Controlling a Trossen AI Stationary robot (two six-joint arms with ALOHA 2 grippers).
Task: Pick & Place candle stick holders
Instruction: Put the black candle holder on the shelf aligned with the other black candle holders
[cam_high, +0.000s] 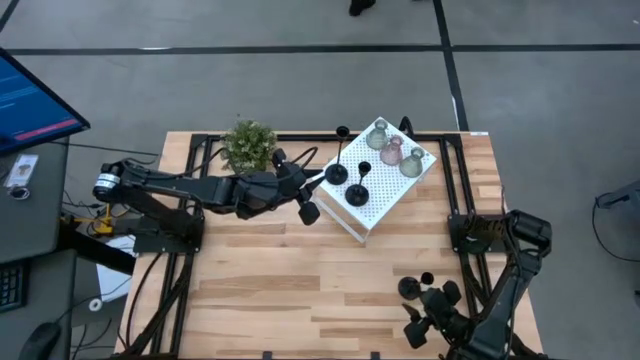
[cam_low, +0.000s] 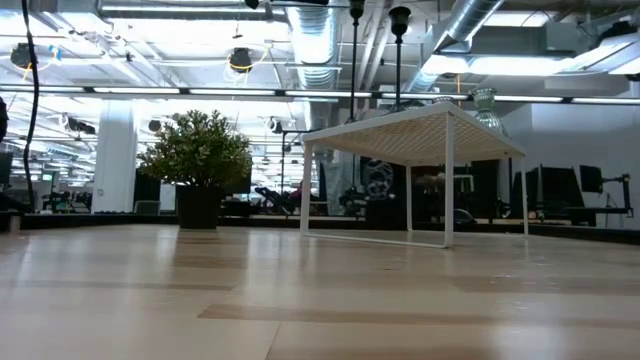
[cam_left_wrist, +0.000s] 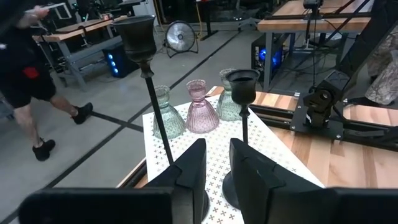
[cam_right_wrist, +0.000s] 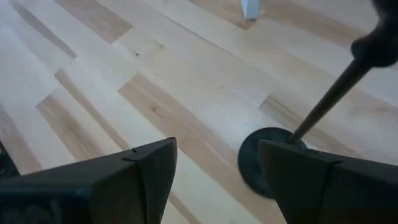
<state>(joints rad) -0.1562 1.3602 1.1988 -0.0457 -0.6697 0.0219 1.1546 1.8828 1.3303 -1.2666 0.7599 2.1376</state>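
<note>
Left tool (cam_high: 318, 185) nearly closed at white box (cam_high: 385, 205), wooden table (cam_high: 300, 290), person (cam_left_wrist: 28, 87) walking behind

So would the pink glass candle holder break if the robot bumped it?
Probably. The pink holder looks like thin glass, so likely fragile and slippery. Its wide bottom should resist tipping, but it stands high on the white box, so a shove could drop it.

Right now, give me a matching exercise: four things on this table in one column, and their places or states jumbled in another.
Things:
1. pink glass holder
2. potted plant
3. lone black holder
4. right tool

Places or states:
A. open, well above the table
B. on top of the white box
C. base on the bare table, by the right tool
D. on the table beside the white box

Pairs: 1-B, 2-D, 3-C, 4-A
</note>
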